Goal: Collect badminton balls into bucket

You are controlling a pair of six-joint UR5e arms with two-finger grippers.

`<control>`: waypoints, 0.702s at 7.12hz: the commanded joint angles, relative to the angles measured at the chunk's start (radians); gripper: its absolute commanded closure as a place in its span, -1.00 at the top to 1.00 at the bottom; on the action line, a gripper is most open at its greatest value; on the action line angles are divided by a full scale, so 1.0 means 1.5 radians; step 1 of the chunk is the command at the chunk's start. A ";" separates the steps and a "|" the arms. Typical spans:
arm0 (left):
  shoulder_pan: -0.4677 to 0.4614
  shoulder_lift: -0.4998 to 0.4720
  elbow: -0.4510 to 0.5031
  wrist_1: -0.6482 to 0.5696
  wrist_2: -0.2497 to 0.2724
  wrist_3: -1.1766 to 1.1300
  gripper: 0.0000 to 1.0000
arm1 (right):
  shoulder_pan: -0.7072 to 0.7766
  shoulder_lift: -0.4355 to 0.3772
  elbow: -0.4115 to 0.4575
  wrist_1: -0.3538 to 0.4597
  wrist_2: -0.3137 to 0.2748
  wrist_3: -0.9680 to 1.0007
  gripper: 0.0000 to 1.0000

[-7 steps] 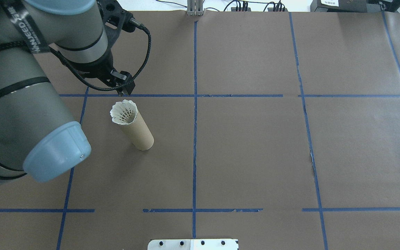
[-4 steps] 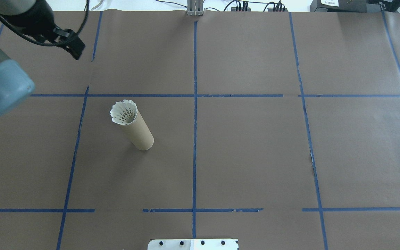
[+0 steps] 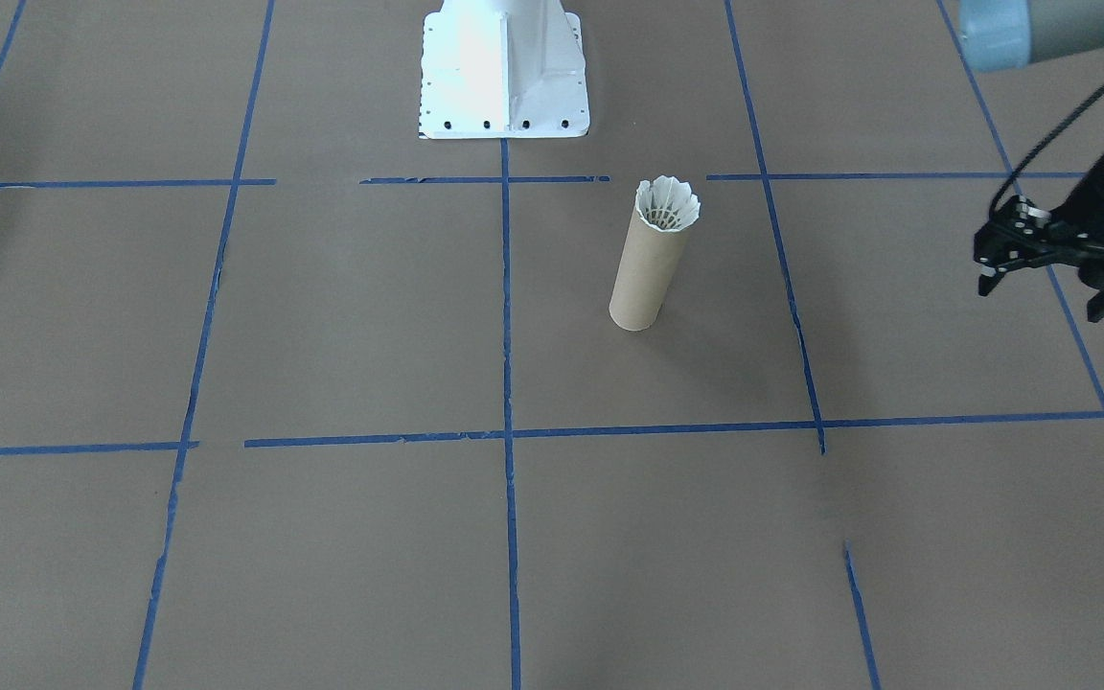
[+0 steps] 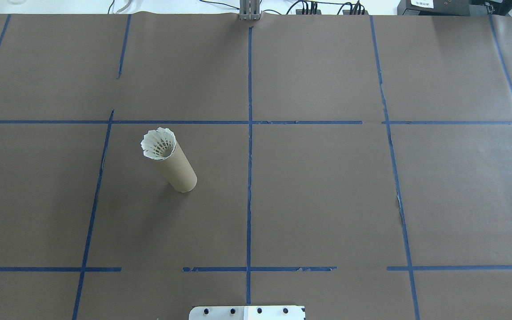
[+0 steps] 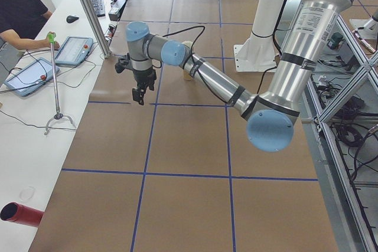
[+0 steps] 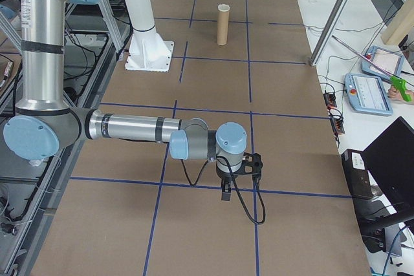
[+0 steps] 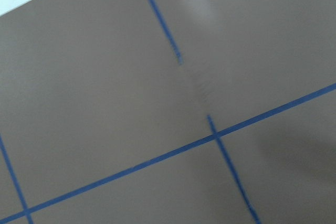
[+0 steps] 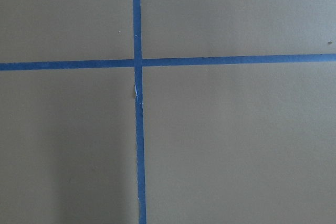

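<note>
The shuttlecock sits in the mouth of the cardboard tube, feather skirt upward and flaring just over the rim, cork end hidden down inside. That fits how a shuttlecock loads: the narrow tip goes first and the wider skirt catches at the opening. The tube stands upright on the paper-covered tabletop, inside one of the blue-taped squares and free of any support, so nothing needs to steady it. No other shuttlecock shows on the tabletop, so the collecting looks complete.

The left gripper hangs well off to the side of the tube, above the tabletop, holding nothing; its fingers seem only slightly parted, but the view is too small to say whether they are spread or pressed together. That distance suits an arm clear of the tube, where it cannot knock it over.

The right gripper points down over a tape crossing far from the tube, seemingly parked; its finger state cannot be told.
</note>
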 commanded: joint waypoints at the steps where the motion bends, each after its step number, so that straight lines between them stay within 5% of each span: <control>1: -0.074 0.065 0.047 -0.053 -0.009 0.025 1.00 | 0.000 0.000 0.000 0.000 0.000 0.000 1.00; 3: -0.093 0.132 0.059 -0.062 -0.067 0.051 1.00 | 0.000 0.000 0.000 0.000 0.000 0.000 1.00; 5: -0.113 0.162 0.065 -0.062 -0.074 0.116 1.00 | 0.000 0.000 0.000 0.000 -0.001 0.000 1.00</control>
